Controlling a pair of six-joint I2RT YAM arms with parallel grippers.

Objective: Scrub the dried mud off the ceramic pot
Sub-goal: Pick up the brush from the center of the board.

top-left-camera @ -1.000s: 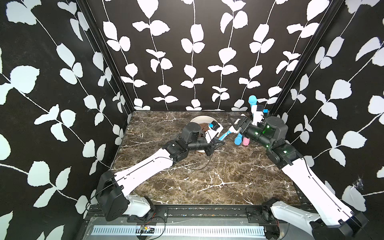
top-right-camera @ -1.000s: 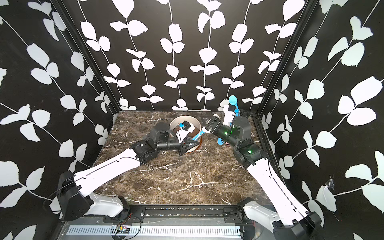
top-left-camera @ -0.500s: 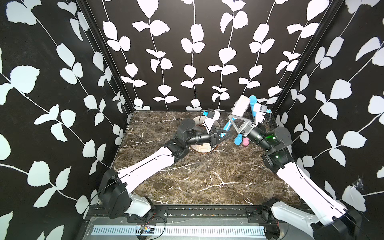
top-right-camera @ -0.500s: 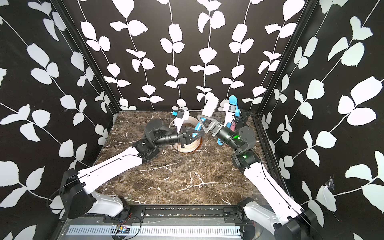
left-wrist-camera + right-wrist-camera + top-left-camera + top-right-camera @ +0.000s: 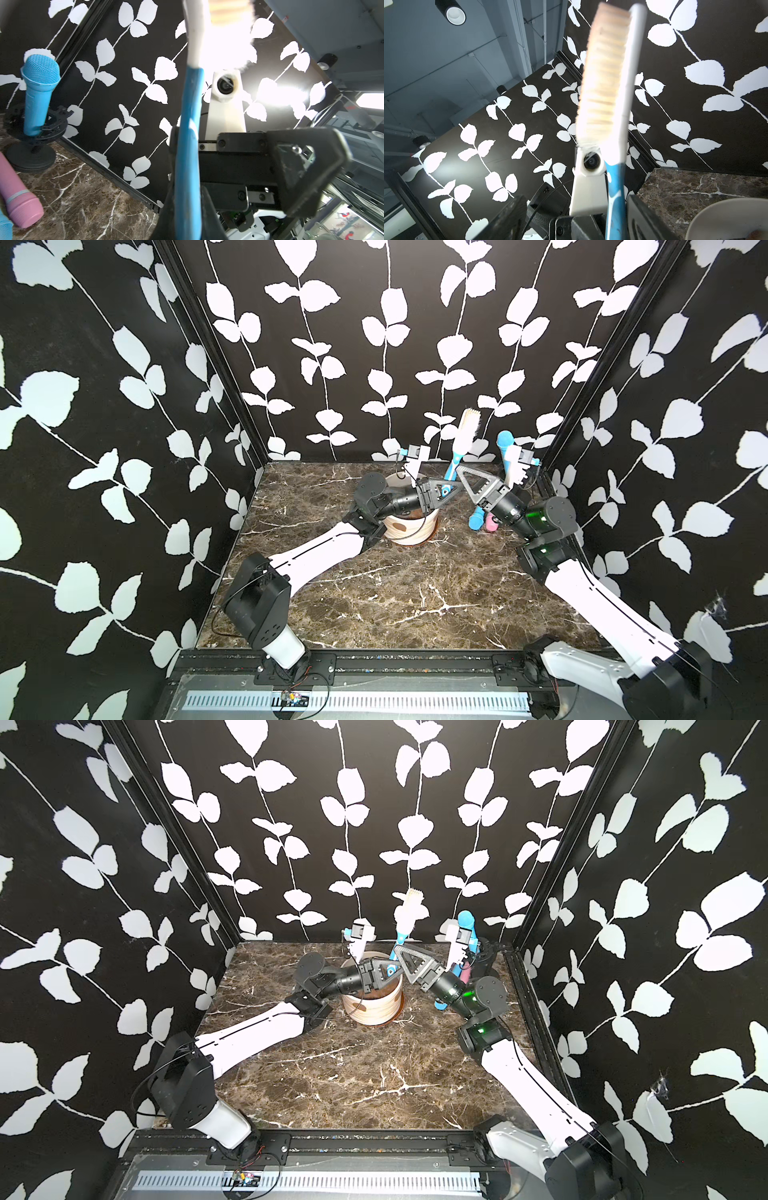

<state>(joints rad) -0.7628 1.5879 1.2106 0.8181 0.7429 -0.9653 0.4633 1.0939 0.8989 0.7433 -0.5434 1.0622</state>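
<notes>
A brush with a blue handle (image 5: 451, 470) and a white head of tan bristles (image 5: 467, 427) stands upright above the ceramic pot (image 5: 409, 529). My left gripper (image 5: 449, 489) is shut on the handle (image 5: 188, 145). My right gripper (image 5: 460, 469) faces it, open, with its jaws on either side of the same handle (image 5: 614, 197); one finger is close to it, the other stands well off. The cream ribbed pot (image 5: 374, 1006) sits on a terracotta saucer (image 5: 401, 1006). A brownish round patch of dried mud (image 5: 397, 526) shows on its side.
A blue microphone (image 5: 505, 443) stands in a black stand at the back right corner. A pink microphone (image 5: 491, 523) and another blue one (image 5: 476, 520) lie on the marble beside the right arm. Patterned walls close in on three sides.
The brush has swung up from lying low beside the pot to standing upright above it. Both grippers have risen with it, and the right jaws now straddle the handle.
</notes>
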